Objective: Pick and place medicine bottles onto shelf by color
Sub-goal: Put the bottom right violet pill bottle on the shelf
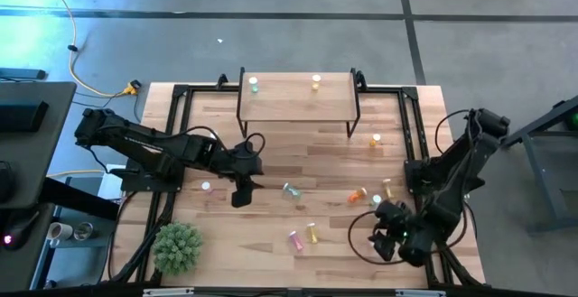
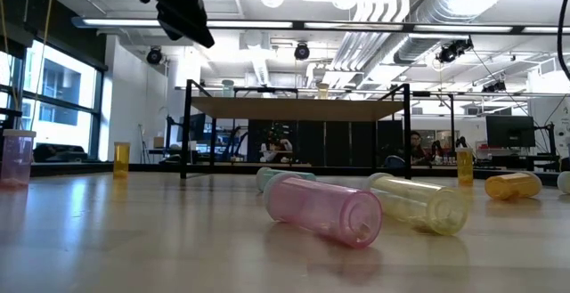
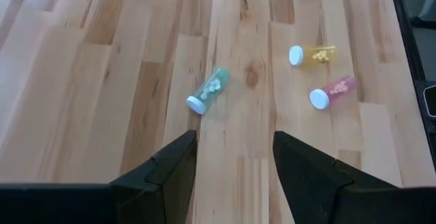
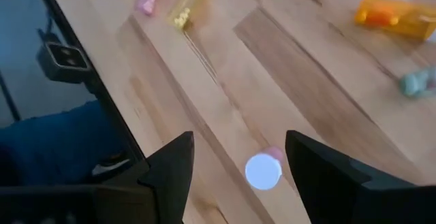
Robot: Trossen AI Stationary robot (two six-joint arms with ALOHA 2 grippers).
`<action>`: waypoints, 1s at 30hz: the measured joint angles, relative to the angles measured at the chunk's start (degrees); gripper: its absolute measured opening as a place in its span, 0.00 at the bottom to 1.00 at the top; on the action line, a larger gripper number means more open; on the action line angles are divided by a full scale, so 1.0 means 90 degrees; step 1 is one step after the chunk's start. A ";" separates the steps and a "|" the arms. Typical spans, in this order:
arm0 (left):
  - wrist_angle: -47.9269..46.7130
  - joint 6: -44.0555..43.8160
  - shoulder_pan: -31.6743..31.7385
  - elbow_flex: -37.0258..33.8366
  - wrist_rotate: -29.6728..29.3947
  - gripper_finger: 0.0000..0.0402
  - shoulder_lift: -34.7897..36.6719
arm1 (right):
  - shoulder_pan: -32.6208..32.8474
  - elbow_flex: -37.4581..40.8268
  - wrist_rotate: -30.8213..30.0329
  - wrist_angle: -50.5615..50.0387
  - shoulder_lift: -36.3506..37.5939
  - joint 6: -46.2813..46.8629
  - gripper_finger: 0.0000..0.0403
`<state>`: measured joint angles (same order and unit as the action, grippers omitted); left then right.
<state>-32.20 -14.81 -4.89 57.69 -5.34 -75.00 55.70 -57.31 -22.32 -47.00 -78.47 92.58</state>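
Light is even and bright, coming from overhead ceiling strips [image 2: 294,28] and a window [image 2: 53,93] that shows in the low view. The worktop [image 1: 316,157] shows only soft, short shadows and mild sheen. In the low view the near pink bottle [image 2: 322,207] is fairly sharp while the room behind is softer. The right wrist view is blurred, its white cap [image 4: 262,171] smeared.

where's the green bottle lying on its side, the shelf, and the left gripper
green bottle [image 3: 207,91]: left wrist view, on its translucent body.
shelf [image 1: 289,98]: high view, on bare wood of its top.
left gripper [image 3: 235,157]: left wrist view, midway between its open fingertips.
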 joint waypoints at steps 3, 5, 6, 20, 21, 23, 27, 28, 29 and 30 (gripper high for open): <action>0.0121 -0.0003 0.0000 0.0000 0.0000 0.46 0.0000 | -0.0002 -0.0365 0.0114 -0.0403 -0.0291 -0.0022 0.55; 0.0167 -0.0019 -0.0002 0.0000 0.0000 0.46 0.0000 | -0.0002 -0.0692 0.0123 -0.0774 -0.0472 -0.0128 0.55; 0.0224 -0.0021 -0.0002 0.0000 0.0000 0.46 0.0000 | 0.0006 -0.0880 0.0124 -0.0931 -0.0561 -0.0172 0.55; 0.0291 -0.0340 -0.0002 0.0000 0.0002 0.46 0.0000 | 0.0461 -0.1421 0.0176 -0.1785 -0.1652 0.0100 0.55; 0.0291 -0.0340 -0.0002 0.0000 0.0002 0.46 0.0000 | 0.0455 -0.1421 0.0171 -0.1791 -0.1674 0.0186 0.55; 0.0296 -0.0340 -0.0001 0.0000 0.0000 0.46 0.0000 | 0.0437 -0.1421 0.0169 -0.1795 -0.1712 0.0332 0.55; 0.0327 -0.0388 -0.0002 0.0000 0.0000 0.46 0.0000 | 0.0435 -0.1421 0.0121 -0.1802 -0.1716 0.0760 0.55; 0.0327 -0.0416 -0.0002 0.0000 0.0002 0.46 0.0000 | 0.0435 -0.1419 0.0119 -0.1819 -0.1716 0.0886 0.55; 0.0327 -0.0440 -0.0002 0.0000 0.0001 0.46 0.0000 | 0.0435 -0.1404 0.0118 -0.1835 -0.1716 0.1022 0.55; 0.0327 -0.0446 -0.0002 0.0000 0.0000 0.46 0.0000 | 0.0435 -0.1368 0.0123 -0.1830 -0.1721 0.1141 0.55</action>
<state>-29.26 -18.82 -4.91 57.69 -5.34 -75.00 59.61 -69.62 -21.21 -63.47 -93.96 102.84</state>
